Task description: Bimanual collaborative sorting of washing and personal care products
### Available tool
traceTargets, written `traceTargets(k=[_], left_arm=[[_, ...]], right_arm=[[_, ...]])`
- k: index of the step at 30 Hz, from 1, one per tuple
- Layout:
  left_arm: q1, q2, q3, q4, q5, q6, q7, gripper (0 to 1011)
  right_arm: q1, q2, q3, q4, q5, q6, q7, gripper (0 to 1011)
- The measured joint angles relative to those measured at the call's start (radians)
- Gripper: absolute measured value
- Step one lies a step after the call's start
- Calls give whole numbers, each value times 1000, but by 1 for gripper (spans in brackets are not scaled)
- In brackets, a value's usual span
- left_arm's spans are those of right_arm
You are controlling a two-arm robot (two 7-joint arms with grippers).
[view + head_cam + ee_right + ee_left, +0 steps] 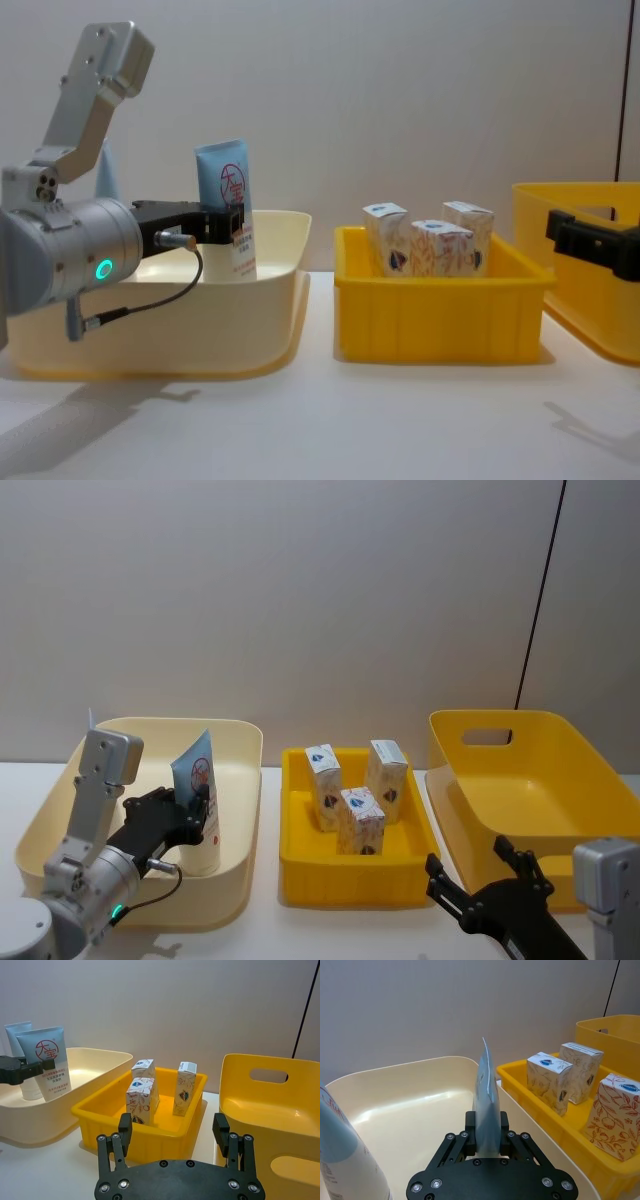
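On my left, a cream bin (245,780) sits on the white desk (320,420). A second tube (19,1035) stands at the left in it, largely hidden, with no label I can read. My left gripper (487,1132) reaches over the same bin. Its jaws are clamped on the flat faces of a pale-blue tube (46,1062), held roughly upright with the cap end down inside the bin. I cannot tell whether the cap touches the floor. The label shows the red characters 大宝 in a red ring; the small print below is unreadable.

In the middle, a yellow tray (300,865) holds 3 white cartons (361,820), all upright. They carry orange plant print and a dark-blue emblem whose writing is too small to make out.

My right gripper (172,1127) hovers low in front of the tray's right corner, jaws spread wide and empty. Rightmost stands a deeper yellow bin (560,735) with a handle slot, cut off at the chest view's right edge.
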Motion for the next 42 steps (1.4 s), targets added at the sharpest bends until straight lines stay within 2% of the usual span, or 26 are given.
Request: traceTargets(k=[10, 19, 27, 30, 42], left_arm=[[-4, 10, -5, -2, 3, -30, -30, 238], [-23, 35, -19, -18, -7, -99, -108, 238], [-44, 56, -34, -33, -46, -145, -204, 238], [-53, 65, -38, -38, -75, -158, -256, 238], [-78, 76, -36, -43, -175, -164, -411, 238]], right_arm=[[0, 0, 0, 0, 0, 0, 0, 1002], [0, 0, 0, 0, 0, 0, 0, 1002], [0, 0, 0, 0, 0, 0, 0, 1002], [0, 0, 0, 0, 0, 0, 0, 1002], [0, 0, 0, 0, 0, 0, 0, 1002]])
